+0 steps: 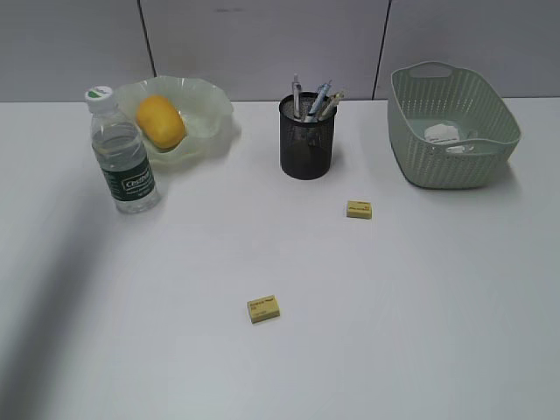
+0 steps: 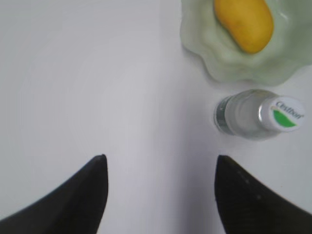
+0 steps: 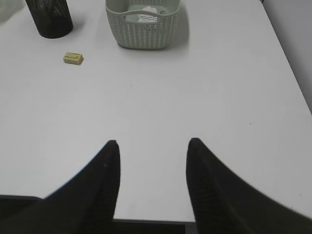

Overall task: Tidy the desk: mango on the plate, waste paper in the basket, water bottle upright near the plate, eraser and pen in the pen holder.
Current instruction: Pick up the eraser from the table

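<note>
The mango (image 1: pixel 160 121) lies in the ruffled green plate (image 1: pixel 210 105) at the back left. The water bottle (image 1: pixel 122 157) stands upright in front of the plate. The black mesh pen holder (image 1: pixel 307 140) holds several pens (image 1: pixel 317 99). Two yellow erasers lie on the desk (image 1: pixel 420 306): one (image 1: pixel 359 209) in front of the pen holder, one (image 1: pixel 264 308) nearer the front. Waste paper (image 1: pixel 444 133) lies in the basket (image 1: pixel 451 162). My left gripper (image 2: pixel 161 161) is open and empty above the desk beside the bottle (image 2: pixel 253 114). My right gripper (image 3: pixel 152 144) is open and empty near the desk's front edge.
A grey panelled wall (image 1: pixel 262 44) runs behind the desk. In the right wrist view the basket (image 3: pixel 144 34), pen holder (image 3: pixel 48 19) and one eraser (image 3: pixel 73 58) lie far ahead of the gripper. Neither arm shows in the exterior view.
</note>
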Controlling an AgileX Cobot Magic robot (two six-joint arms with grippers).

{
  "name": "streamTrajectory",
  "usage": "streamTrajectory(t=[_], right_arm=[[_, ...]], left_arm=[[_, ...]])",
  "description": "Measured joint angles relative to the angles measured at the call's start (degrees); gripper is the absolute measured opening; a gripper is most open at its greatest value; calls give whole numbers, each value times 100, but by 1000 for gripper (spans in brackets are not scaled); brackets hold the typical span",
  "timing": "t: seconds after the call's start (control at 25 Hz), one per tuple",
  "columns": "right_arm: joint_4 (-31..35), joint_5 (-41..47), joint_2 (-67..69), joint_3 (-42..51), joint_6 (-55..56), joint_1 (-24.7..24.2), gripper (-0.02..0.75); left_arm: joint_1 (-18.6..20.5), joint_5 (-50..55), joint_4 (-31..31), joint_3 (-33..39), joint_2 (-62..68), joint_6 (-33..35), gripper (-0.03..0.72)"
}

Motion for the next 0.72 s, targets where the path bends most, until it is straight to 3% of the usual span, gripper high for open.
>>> streamTrajectory(t=[0.2,0.44,0.72], right_arm=[[0,0,0,0,0,0,365],[0,0,0,0,0,0,365],[0,0,0,0,-2,0,365]], left_arm=[[0,-25,7,1308,-1054,0,519],[0,-349,-1,3578,-3236,0,519],[0,-721,-1,5333,-6033,0,519]])
